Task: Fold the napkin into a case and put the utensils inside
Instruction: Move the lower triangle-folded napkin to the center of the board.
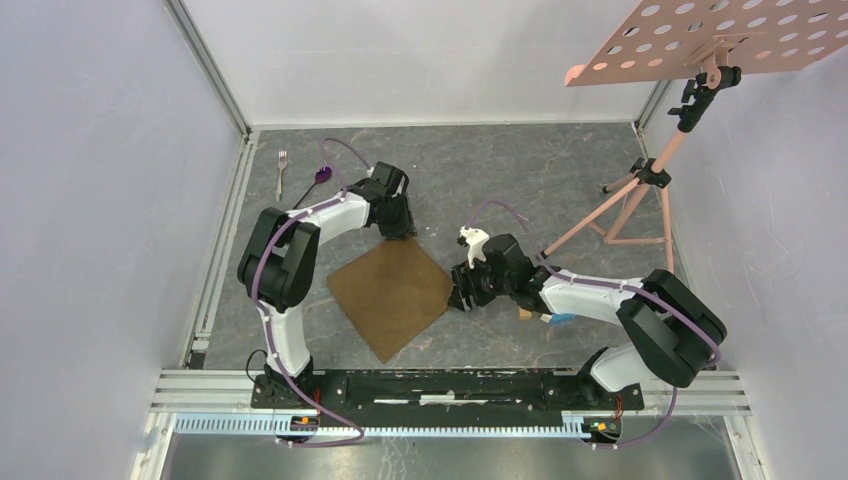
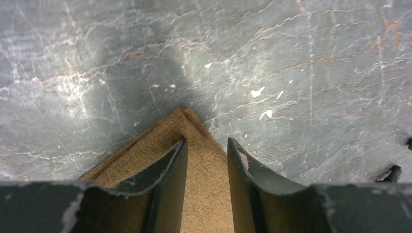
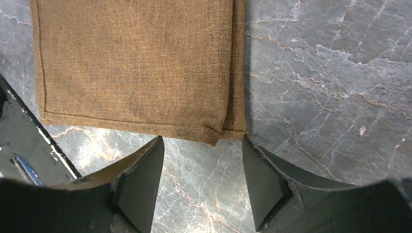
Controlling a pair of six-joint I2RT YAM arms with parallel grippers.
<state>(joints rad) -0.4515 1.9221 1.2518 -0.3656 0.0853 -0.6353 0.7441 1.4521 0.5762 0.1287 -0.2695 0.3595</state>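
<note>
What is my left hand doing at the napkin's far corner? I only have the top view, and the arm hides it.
Observer: In the left wrist view, the left hand straddles that corner of the napkin, jaws apart, with the cloth lying flat between them.
Operator: Is the right hand gripping the right corner?
Observer: No. The right hand is open over the bare table, and the corner only just reaches its jaws.
Operator: Is the cloth a single layer?
Observer: No. The right wrist view shows two layers stacked along the napkin's edge.
</note>
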